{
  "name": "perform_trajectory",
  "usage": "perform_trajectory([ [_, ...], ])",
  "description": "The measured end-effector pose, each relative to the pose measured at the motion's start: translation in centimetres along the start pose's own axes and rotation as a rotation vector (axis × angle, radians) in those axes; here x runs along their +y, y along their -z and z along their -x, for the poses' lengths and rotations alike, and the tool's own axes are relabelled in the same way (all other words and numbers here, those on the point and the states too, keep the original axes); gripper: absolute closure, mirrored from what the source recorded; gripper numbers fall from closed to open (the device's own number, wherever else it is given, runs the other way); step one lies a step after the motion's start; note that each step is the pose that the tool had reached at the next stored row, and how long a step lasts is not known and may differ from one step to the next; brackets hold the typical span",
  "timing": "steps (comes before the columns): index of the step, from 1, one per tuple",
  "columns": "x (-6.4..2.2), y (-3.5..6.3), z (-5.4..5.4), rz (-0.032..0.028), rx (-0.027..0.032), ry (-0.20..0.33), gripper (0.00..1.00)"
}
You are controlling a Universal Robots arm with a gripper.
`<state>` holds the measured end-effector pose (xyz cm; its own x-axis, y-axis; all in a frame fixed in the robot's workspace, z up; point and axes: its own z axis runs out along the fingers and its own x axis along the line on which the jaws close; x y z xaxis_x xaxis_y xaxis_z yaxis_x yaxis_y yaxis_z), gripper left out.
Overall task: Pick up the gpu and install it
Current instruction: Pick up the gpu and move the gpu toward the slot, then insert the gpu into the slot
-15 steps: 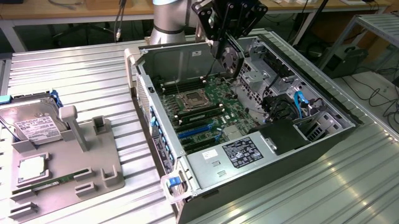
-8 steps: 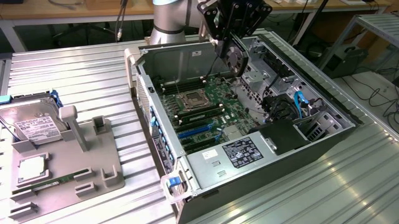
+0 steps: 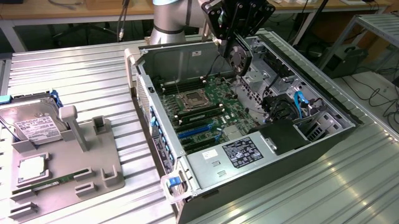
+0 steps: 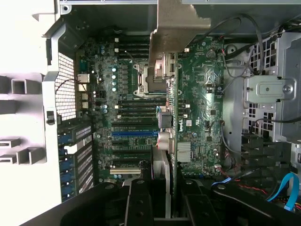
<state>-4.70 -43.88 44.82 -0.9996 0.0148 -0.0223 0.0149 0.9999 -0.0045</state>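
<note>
Ribbed metal table [image 3: 81, 70], open computer tower case [image 3: 262, 186] lying on its side, grey parts holder [image 3: 59, 154] alongside, toward the exterior view's left

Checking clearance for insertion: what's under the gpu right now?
Motherboard: CPU socket and blue slot visible beside the gpu. The board strip directly beneath its edge is hidden by the card in the wrist view.

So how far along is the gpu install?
Done: the gpu, a thin black card with a round fan, is picked up, clamped in the black gripper. In hand: it hangs over the open grey computer case. Left: it is not yet seated on the green motherboard.
</note>
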Motion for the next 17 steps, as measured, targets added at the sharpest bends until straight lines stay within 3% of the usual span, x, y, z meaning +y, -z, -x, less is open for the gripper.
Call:
perform_trajectory([
  [11,0.0,0.0,0.0,0.0001,0.0,0.005,0.72],
  [17,0.0,0.0,0.0,0.0012,-0.0002,0.055,0.72],
])
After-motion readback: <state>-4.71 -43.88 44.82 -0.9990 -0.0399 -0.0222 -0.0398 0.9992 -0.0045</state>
